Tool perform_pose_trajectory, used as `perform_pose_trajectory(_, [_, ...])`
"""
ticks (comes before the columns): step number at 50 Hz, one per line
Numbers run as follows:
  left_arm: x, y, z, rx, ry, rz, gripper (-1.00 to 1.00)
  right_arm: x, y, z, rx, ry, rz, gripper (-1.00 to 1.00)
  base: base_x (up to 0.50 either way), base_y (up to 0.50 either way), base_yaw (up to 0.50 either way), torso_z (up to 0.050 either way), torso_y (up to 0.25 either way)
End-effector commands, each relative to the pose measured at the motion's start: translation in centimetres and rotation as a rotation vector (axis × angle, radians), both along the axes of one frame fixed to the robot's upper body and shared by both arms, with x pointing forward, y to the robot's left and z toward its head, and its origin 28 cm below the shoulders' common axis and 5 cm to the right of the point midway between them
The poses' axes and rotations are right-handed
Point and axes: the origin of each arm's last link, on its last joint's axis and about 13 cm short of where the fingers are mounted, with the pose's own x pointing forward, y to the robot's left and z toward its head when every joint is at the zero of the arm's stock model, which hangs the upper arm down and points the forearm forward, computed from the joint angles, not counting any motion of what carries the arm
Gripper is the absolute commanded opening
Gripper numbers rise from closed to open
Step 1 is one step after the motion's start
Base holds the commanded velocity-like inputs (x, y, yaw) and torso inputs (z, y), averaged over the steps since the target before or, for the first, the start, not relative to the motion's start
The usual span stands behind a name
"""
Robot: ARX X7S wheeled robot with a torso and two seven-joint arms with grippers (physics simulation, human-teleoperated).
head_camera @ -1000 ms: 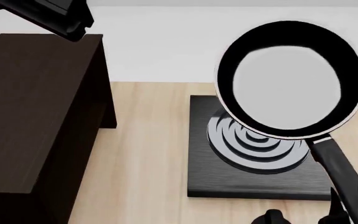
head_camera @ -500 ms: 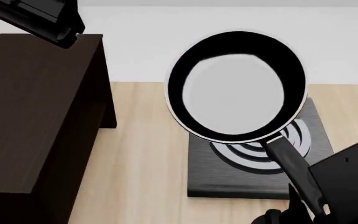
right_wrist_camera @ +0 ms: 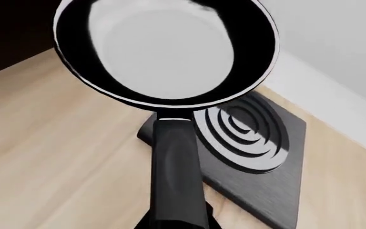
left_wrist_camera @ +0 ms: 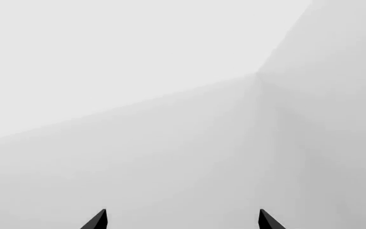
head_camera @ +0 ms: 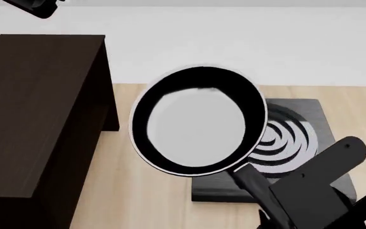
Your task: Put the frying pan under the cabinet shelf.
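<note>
Black ringed stove plate (head_camera: 297, 143) on wooden table (head_camera: 145, 191).

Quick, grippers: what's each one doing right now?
Left gripper: open, empty, facing a blank wall.
Right gripper: shut on the frying pan handle, pan held above the wooden table.

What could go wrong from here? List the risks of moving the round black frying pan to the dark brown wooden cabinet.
The round black frying pan is held in the air only by the end of its long handle, so it could twist or slip in the right gripper.

Swinging toward the tall dark brown wooden cabinet, its rim may strike the cabinet's side.
</note>
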Motion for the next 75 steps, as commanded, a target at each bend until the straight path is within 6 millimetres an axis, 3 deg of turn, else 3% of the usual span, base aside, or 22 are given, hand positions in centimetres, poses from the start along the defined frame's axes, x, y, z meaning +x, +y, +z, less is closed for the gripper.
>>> perform_pose_trajectory(1, [-0.6, 0.1, 0.9, 0.011, -0.030, 0.003, 1.00, 1.4, 0.4, 0.6, -0.023, -0.048, 0.004, -1.00, 0.00, 0.00, 0.00, 0.000, 0.011])
perform_pose_trajectory(22, [-1.2, 0.6, 0.5, 0.011, -0.035, 0.013, 1.00, 3.9, 1.4, -0.3, -0.048, 0.045, 0.018, -1.00, 0.00, 0.00, 0.00, 0.000, 0.001])
perform_pose_trajectory(41, [-1.3, 1.3, -0.1, 0.001, -0.027, 0.027, 1.00, 6.4, 2.9, -2.4, -0.062, 0.146, 0.085, -1.00, 0.00, 0.00, 0.00, 0.001, 0.001])
perform_pose_trajectory(75, [-2.3, 1.8, -0.5, 0.004, -0.029, 0.046, 1.00, 10.8, 5.3, -9.5, 0.007, 0.269, 0.204, -1.00, 0.00, 0.00, 0.00, 0.001, 0.001])
